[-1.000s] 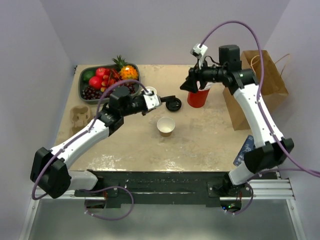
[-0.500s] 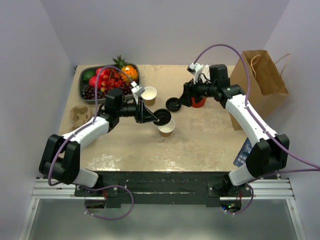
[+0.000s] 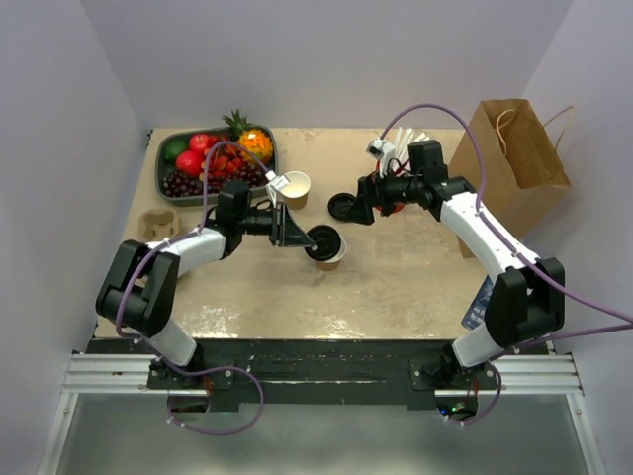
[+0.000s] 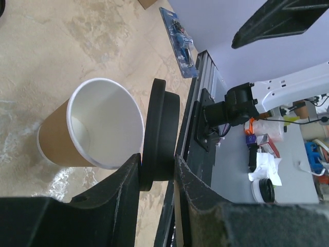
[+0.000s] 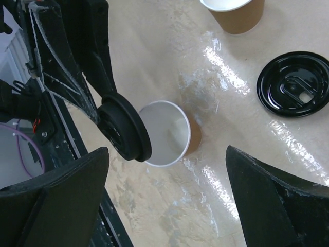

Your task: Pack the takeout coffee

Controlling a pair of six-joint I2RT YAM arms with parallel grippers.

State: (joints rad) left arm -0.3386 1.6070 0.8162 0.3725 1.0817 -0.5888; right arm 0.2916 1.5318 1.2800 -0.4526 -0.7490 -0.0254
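Cup (image 3: 330, 254) stands upright and open on the desk (image 3: 396, 287), right at the tips of the left jaws, mouth bare. Lid (image 3: 322, 238) is not on it. It is pinched on edge in the left jaws, which are clenched on its rim. The lid's face is turned toward the cup mouth and tilted, just beside the cup rim (image 4: 110, 123); can't tell if they touch.

Right jaws are spread wide with nothing in them, hanging above the desk. In the right wrist view the cup (image 5: 172, 135) sits below, between the two fingers. Spare lid (image 5: 298, 85) lies flat on the desk, out past one finger. Second cup (image 3: 295, 188), no lid, is farther off. Bag (image 3: 509, 158) stands well behind the right jaws.

Step looks like lidding; bagging not begun.

Risks:
- Lid comes in edge-on, so it may seat on one side only and pop off later in the bag.
- Nothing braces the cup. A sideways push from the lid could slide or tip it.
- The left jaws' tips sit over the lid rim and could get trapped between lid and cup, blocking the snap.
- The right jaws could knock the cup if they drop while this wide.
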